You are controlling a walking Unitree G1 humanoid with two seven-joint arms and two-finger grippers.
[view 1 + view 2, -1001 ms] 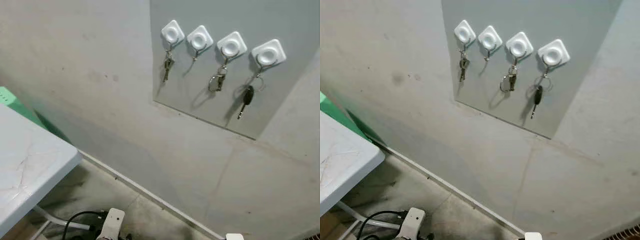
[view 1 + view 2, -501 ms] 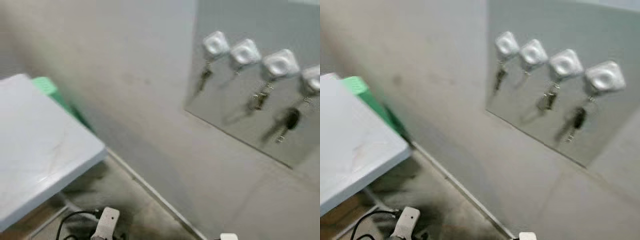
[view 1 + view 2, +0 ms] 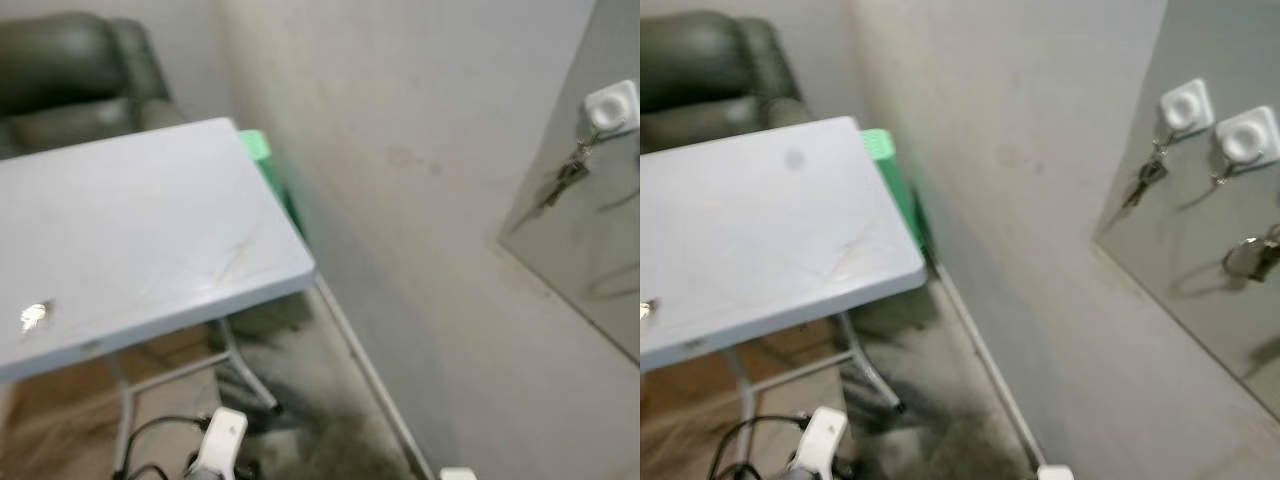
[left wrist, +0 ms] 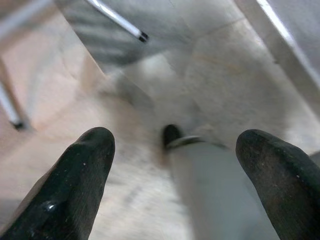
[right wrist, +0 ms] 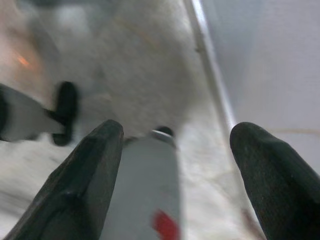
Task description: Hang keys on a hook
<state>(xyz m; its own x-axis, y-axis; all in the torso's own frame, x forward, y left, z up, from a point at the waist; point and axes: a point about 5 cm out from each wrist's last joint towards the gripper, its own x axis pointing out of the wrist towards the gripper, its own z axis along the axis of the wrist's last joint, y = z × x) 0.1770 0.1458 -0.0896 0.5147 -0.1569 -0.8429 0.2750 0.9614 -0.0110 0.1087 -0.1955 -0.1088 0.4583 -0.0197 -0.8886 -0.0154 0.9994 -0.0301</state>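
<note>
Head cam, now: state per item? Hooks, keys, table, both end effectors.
First hook: holds hanging keys
Second hook: bare
Keys on table: lying flat, untouched
Table: standing
Left end effector: open, empty
Right end effector: open, empty

You'll find the grey panel (image 3: 1200,260) on the wall cut off at the right edge, so only part of the hook row can be seen: two white hooks (image 3: 1186,104) are whole and the rest lie beyond the frame. The keys (image 3: 1143,180) under the first hook are smeared by blur. On the tabletop (image 3: 130,230), a small shiny object (image 3: 34,316) is too small to identify. Both wrist views are motion-blurred; the floor (image 4: 225,80) beneath stays indistinct.
</note>
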